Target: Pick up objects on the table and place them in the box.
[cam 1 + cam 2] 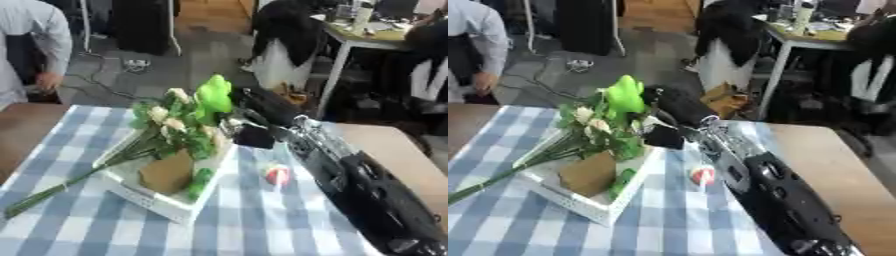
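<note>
A white box (144,196) lies on the blue-and-white checked cloth. In it are a bunch of pale flowers (175,117) whose long green stems (61,190) stick out over its left rim, a brown block (166,172) and a small green piece (201,181). My right arm (367,190) runs in from the lower right. Its black hand (262,106) is above the box's far end, shut on a bright green object (214,94) held over the flowers. A small red and white object (277,175) lies on the cloth just right of the box.
Bare wooden tabletop shows at the left (22,135) and right (394,150) of the cloth. Behind the table there is grey floor with cables, a desk (367,42) with clutter and dark chairs.
</note>
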Controlling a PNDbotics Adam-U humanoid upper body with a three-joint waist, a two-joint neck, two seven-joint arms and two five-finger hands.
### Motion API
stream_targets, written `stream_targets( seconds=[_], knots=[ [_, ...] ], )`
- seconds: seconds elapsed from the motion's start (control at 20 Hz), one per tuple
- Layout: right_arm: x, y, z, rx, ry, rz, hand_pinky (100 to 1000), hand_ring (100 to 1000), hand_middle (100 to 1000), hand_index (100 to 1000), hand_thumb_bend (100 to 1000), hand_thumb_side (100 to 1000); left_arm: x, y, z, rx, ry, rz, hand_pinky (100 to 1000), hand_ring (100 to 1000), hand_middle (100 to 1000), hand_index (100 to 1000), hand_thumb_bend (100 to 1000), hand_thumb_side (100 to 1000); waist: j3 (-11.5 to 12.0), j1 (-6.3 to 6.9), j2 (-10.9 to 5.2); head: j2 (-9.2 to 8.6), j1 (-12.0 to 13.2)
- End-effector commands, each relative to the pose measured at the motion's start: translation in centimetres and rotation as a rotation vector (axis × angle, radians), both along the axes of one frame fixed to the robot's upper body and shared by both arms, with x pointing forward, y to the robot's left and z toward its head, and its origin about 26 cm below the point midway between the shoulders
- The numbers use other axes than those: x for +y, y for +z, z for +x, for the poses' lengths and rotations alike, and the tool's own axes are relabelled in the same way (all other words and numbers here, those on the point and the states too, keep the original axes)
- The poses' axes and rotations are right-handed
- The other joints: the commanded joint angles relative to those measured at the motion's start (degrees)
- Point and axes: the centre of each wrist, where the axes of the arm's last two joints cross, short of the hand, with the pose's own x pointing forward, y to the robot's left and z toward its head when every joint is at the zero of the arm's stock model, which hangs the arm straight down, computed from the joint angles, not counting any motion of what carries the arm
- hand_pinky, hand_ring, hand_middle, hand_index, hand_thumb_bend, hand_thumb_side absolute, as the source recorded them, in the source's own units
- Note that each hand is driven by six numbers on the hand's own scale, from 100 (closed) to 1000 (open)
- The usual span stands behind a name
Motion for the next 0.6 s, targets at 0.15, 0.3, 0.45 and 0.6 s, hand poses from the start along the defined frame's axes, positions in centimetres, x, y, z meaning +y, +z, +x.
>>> stream_targets(
  seconds=[0.15, 0.3, 0.45, 0.6],
  knots=[
    [-1.5, 0.4, 1.3, -0.042, -0.017, -0.083, 839, 843, 754, 952, 100, 1000, -0.9, 1.6, -0.5, -0.067, -0.044, -0.029, 810, 980, 869, 949, 100, 887, 0.7, 1.47, 1.44, -2.74, -1.5],
    [-1.9, -0.2, 1.9, -0.049, -0.011, -0.11, 845, 848, 756, 952, 100, 1000, -1.2, 1.8, -0.5, -0.076, -0.054, -0.035, 810, 980, 869, 949, 100, 887, 1.0, 1.54, 1.95, -3.17, -2.0],
    [-2.3, -0.9, 2.3, -0.062, 0.003, -0.157, 875, 880, 766, 955, 100, 1000, -1.4, 2.0, -0.5, -0.086, -0.065, -0.042, 810, 980, 869, 949, 100, 888, 1.4, 1.48, 2.45, -3.83, -2.6],
    [-3.1, -2.1, 3.0, -0.086, 0.038, -0.223, 899, 909, 781, 964, 100, 1000, -1.7, 2.3, -0.6, -0.096, -0.076, -0.05, 811, 980, 869, 949, 100, 888, 1.8, 1.49, 2.9, -4.57, -3.2]
  ],
)
